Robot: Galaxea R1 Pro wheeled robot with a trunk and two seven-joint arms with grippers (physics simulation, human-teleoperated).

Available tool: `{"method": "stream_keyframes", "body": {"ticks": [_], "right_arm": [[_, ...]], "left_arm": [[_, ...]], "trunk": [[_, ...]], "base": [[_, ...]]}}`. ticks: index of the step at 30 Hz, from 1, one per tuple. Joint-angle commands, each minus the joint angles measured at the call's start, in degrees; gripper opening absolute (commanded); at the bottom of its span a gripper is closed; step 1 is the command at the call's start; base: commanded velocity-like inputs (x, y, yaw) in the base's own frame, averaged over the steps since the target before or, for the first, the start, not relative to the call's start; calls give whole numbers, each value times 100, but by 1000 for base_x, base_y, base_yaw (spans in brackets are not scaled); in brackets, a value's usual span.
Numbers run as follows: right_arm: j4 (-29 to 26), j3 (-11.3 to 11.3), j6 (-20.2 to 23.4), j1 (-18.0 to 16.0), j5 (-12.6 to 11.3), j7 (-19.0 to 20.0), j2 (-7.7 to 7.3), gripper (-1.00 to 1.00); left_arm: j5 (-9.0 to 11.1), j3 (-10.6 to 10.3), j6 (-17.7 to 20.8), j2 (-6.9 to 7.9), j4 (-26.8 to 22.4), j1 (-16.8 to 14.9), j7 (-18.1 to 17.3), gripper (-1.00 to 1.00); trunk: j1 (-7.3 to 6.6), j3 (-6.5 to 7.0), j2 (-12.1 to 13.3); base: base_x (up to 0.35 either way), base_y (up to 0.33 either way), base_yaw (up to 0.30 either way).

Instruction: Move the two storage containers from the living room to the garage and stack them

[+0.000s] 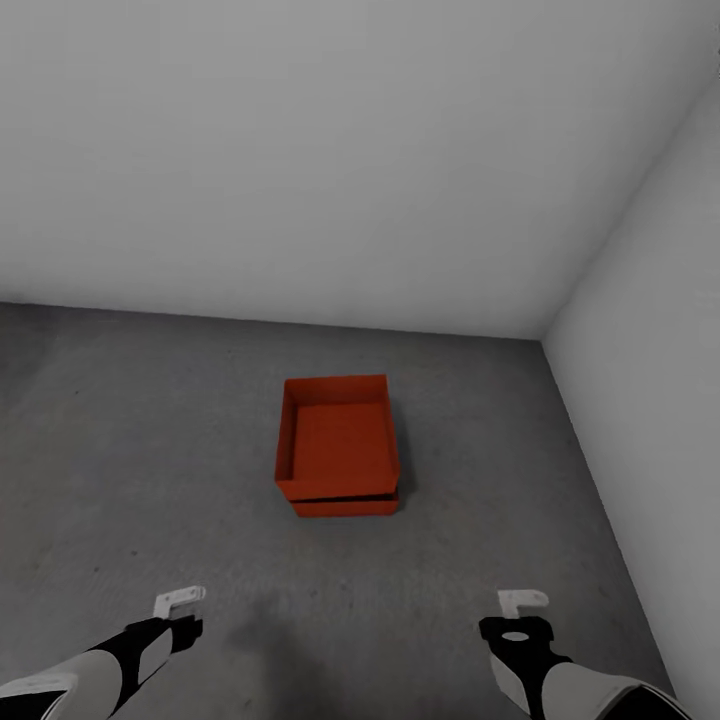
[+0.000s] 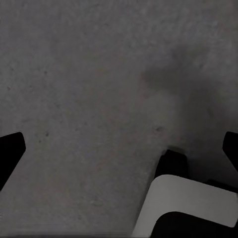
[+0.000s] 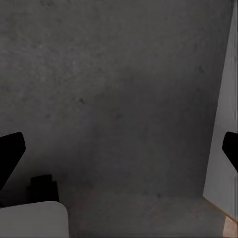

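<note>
The two storage containers [image 1: 337, 445] sit stacked on the grey floor [image 1: 150, 430] of the garage, well ahead of and between the left gripper [image 1: 180, 600] and the right gripper [image 1: 523, 601], so the stacking looks done and the next move seems only to draw the arms back. Both grippers hang empty with fingers spread wide, dark tips at the edges of each wrist view. Only a thin front strip of the lower bin shows, so its alignment is hard to judge.
</note>
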Motion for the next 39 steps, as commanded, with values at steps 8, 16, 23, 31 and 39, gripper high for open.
{"method": "stream_keyframes", "body": {"ticks": [8,16,23,31,39], "right_arm": [[10,42,-243,683,-57,68,-485,100],[10,45,-376,1148,-95,120,-725,100],[14,45,-473,1555,-105,241,-750,100],[17,41,-486,1948,-107,532,-751,100],[16,42,-513,2185,-108,671,-752,100]], "left_arm": [[28,25,-79,-14,-5,422,12,100],[28,25,-509,-19,-2,862,12,100],[34,27,-583,-25,0,1132,20,100],[37,31,-686,-28,0,1430,19,100],[34,31,-883,-36,0,1624,12,100]], "trunk": [[1,68,-4],[1,140,-4],[1,203,-4],[1,275,-4],[1,348,-4]], "base": [[0,0,0],[0,0,0],[0,0,0],[0,0,0],[0,0,0]]}}
